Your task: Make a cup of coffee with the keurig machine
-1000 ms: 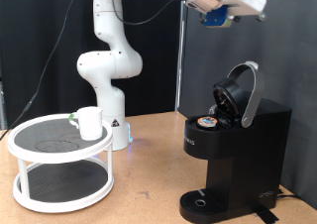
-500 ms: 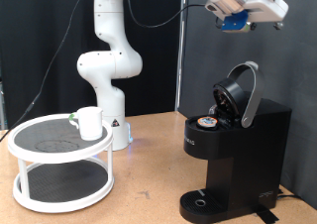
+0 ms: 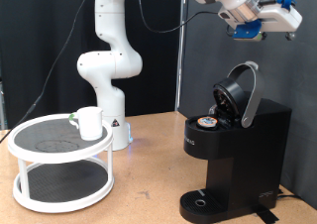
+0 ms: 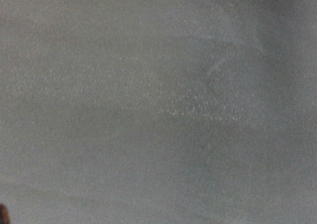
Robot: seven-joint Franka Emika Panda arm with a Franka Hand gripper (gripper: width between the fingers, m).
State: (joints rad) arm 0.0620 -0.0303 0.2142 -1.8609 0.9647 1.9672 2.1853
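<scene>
The black keurig machine (image 3: 238,155) stands at the exterior view's right with its domed lid (image 3: 241,93) hinged open. A pod (image 3: 207,122) sits in its top holder. The white cup (image 3: 90,122) stands on the upper shelf of a white round two-tier stand (image 3: 59,145) at the exterior view's left. My gripper (image 3: 260,24) is high in the air above the machine's right side, near the exterior view's top right; nothing shows between its fingers. The wrist view shows only a blurred grey surface and a small dark tip at the bottom left corner.
The white arm base (image 3: 107,75) stands behind the stand. A small green mark (image 3: 74,118) shows on the cup. A dark curtain hangs behind. The wooden table (image 3: 149,184) runs between stand and machine.
My gripper has moved towards the exterior view's right and slightly down, from above the lid to above the machine's right side. Nothing else moved.
</scene>
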